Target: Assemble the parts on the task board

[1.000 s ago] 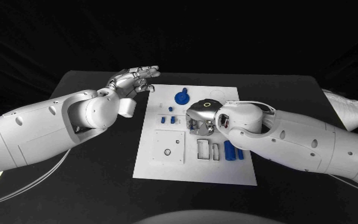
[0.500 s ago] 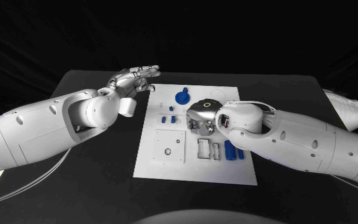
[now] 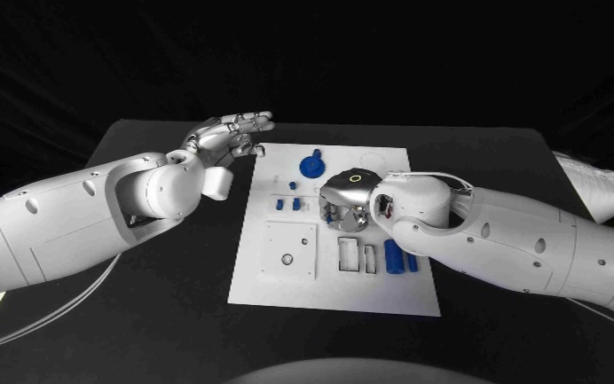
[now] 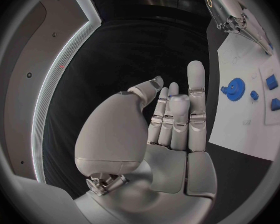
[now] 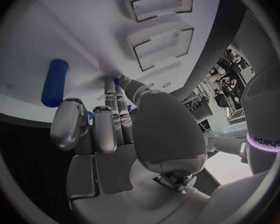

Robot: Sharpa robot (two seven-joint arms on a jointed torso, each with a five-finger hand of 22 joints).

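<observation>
The white task board (image 3: 292,286) lies in the middle of the table. My right hand (image 3: 347,202) is above the board's middle, its other fingers curled. Its thumb and one finger (image 5: 110,92) meet above the board, pinching a small blue part (image 5: 118,83) that is mostly hidden. A blue cylinder (image 3: 394,258) lies just right of that hand and appears again as the blue cylinder (image 5: 55,82). A blue gear (image 3: 311,168) stands at the far end, with small blue pieces (image 3: 290,206) nearer. My left hand (image 3: 231,140) hovers open and empty off the board's far left corner.
Two rectangular recesses (image 5: 159,45) lie in the board nearer me than my right hand. A square raised plate (image 3: 290,251) sits on the board's near left. From the left wrist, the blue gear (image 4: 233,88) and board (image 4: 249,119) lie beyond my left hand (image 4: 171,129).
My right hand has not moved. The left arm and the parts have not moved.
</observation>
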